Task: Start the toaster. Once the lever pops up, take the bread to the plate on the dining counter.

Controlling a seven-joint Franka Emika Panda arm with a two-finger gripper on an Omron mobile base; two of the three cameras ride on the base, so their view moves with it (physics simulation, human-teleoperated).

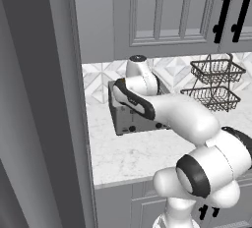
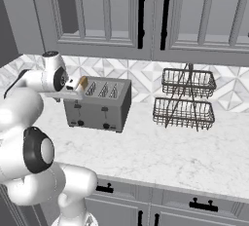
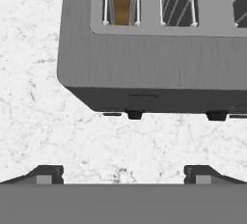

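The toaster (image 2: 98, 104) stands on the white marble counter (image 2: 160, 157), close to the patterned tile backsplash (image 2: 146, 76) and under the grey wall cabinets (image 2: 121, 15); its front face, with two dark knobs low down, looks out toward the counter's front edge; in the left base view the toaster (image 1: 129, 119) is partly hidden behind the white arm (image 1: 182, 116), which reaches over it from the lower right. The bread (image 2: 83, 84) sits upright in the slot at the toaster's left end as the right base view shows it, its tan top edge rising a little above the slot; from the hand view the bread (image 3: 121, 0) shows as a brown strip between the wire guides of that slot, and the slot next to it holds no slice. The gripper (image 3: 123, 175) hangs above the counter just in front of the toaster's front face, looking down along it; the jaws stand wide apart, with nothing between them and touching nothing; a slider lever (image 3: 134, 114) juts from the front face, roughly below the bread's slot. To the right of the toaster, well apart, a two-tier dark wire basket stand (image 2: 185, 98) rests on the counter; both its tiers look bare.
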